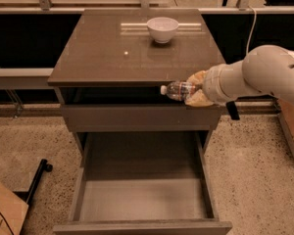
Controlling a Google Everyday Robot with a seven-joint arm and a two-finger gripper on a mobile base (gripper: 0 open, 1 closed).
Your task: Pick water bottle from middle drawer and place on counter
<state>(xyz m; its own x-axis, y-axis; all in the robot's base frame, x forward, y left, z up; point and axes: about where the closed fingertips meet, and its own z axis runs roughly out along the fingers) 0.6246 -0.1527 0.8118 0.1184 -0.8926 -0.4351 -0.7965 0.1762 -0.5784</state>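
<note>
The water bottle (pixel 178 89) is a small clear plastic bottle with a white cap pointing left. It lies sideways in my gripper (pixel 196 88), which is shut on it. The gripper holds it at the front right edge of the counter (pixel 117 58), level with the counter's front lip and above the closed upper drawer front. The middle drawer (pixel 142 190) stands pulled wide open below, and its grey floor is bare. My white arm (pixel 264 75) reaches in from the right.
A white bowl (pixel 162 29) stands at the back of the counter by a pale strip. A cardboard box (pixel 5 209) and a black wheeled leg (pixel 36 177) are on the speckled floor at the left. A wooden object (pixel 291 126) is at the right.
</note>
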